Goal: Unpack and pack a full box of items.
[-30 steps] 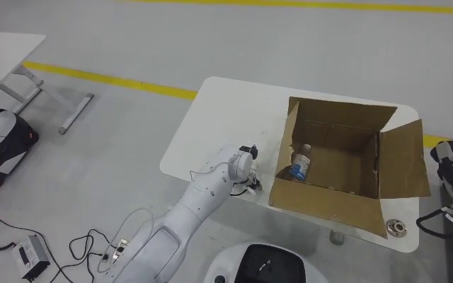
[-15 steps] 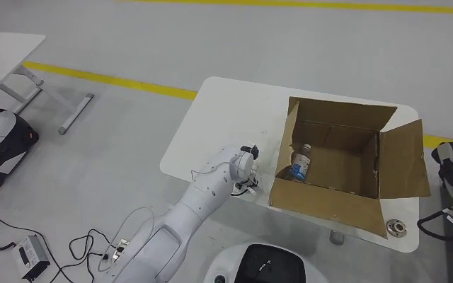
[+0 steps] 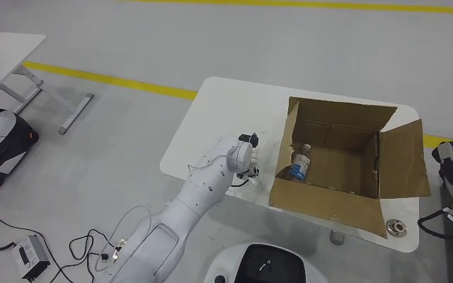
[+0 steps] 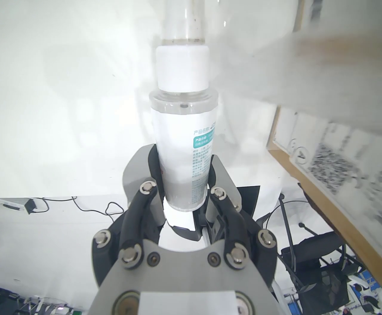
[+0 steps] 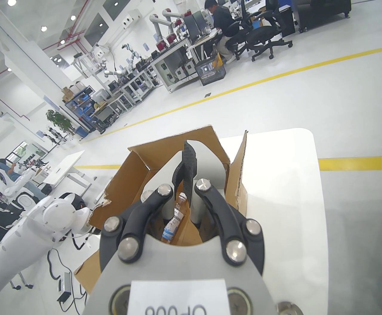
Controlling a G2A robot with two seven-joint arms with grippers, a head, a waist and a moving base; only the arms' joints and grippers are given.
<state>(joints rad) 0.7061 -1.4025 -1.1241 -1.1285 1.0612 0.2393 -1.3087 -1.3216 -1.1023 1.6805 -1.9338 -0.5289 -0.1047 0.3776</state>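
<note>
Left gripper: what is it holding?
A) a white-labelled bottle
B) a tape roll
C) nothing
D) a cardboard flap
A: the left wrist view shows the left gripper closed on the lower body of a white-labelled bottle.

The left gripper [image 4: 185, 179] is clamped on a spray bottle [image 4: 183, 134], its two fingers [image 4: 140, 176] pressing the lower part of the bottle's body from opposite sides. The bottle points straight away from the gripper; it has a white printed label, a clear shoulder, a white collar [image 4: 182, 68] and a clear cap [image 4: 183, 21] at the far end. Behind the bottle lies the white table [image 4: 74, 119]. A cardboard box [image 4: 328, 167] stands beside the bottle and apart from it, with a printed sticker on its wall. Past the bottle's base, beyond the table's edge, a black cable [image 4: 89, 205] lies on the pale floor.
</note>
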